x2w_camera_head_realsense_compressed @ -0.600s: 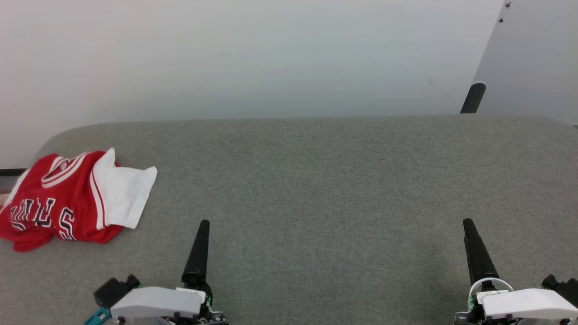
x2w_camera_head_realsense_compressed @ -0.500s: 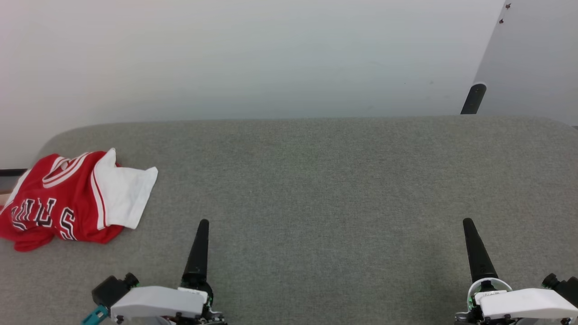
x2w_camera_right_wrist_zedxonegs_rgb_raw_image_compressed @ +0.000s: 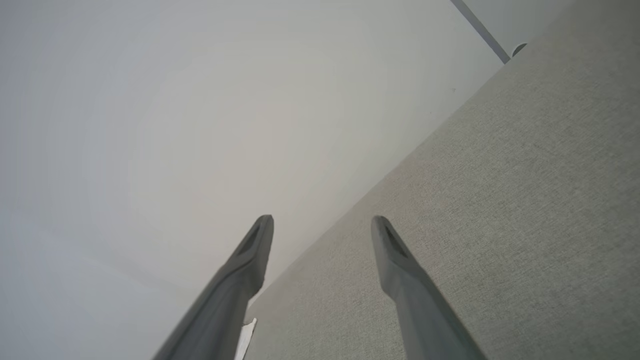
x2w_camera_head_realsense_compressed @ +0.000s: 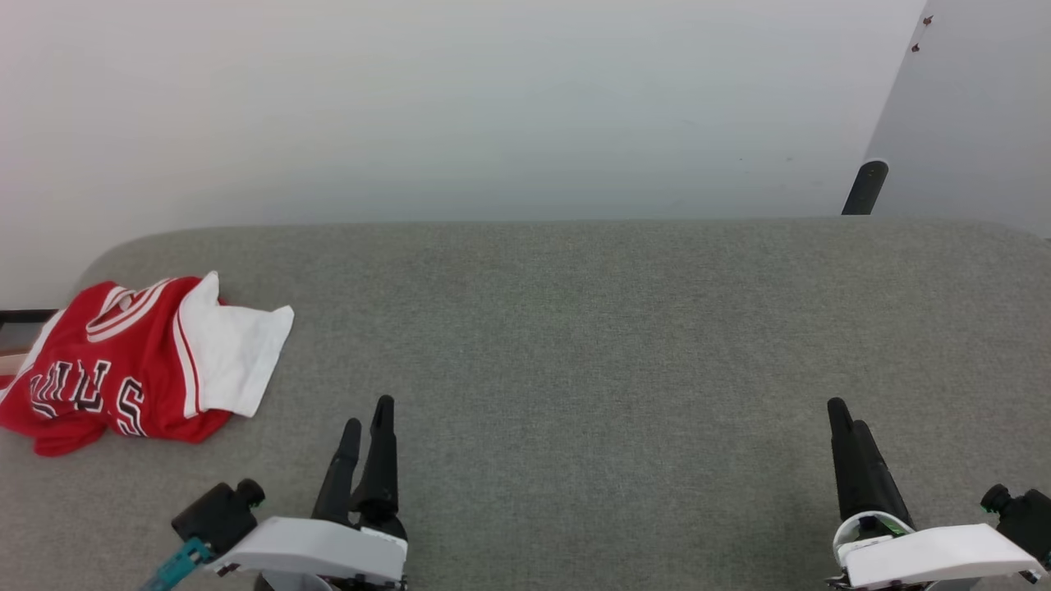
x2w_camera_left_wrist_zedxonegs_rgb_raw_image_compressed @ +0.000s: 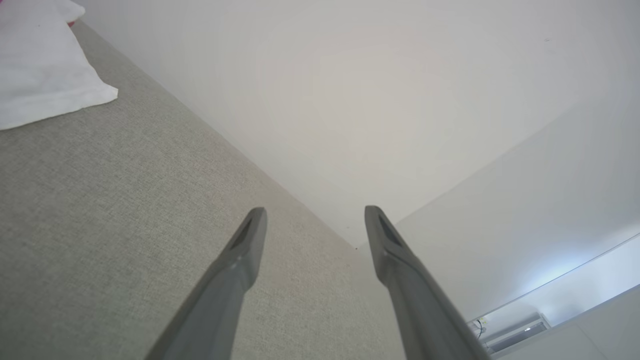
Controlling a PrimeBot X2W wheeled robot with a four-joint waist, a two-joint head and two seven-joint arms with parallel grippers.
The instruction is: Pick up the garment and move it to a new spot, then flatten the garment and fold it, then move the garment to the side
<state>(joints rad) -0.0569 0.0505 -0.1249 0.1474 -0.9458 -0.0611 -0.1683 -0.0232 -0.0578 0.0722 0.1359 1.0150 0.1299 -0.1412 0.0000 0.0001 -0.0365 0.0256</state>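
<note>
We see the shirt (x2w_camera_head_realsense_compressed: 123, 369) lying rumpled at the far left of the grey fabric surface (x2w_camera_head_realsense_compressed: 575, 328). Our left gripper (x2w_camera_head_realsense_compressed: 367, 413) and right gripper (x2w_camera_head_realsense_compressed: 846, 414) are well apart from it, jaws wide, holding nothing.

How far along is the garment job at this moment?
Done: apparently nothing; the garment lies rumpled at the left end of the grey surface. In hand: nothing; left claw and right claw are open, empty, clear of it. Left: pick up, relocate, flatten, fold, set aside.
</note>
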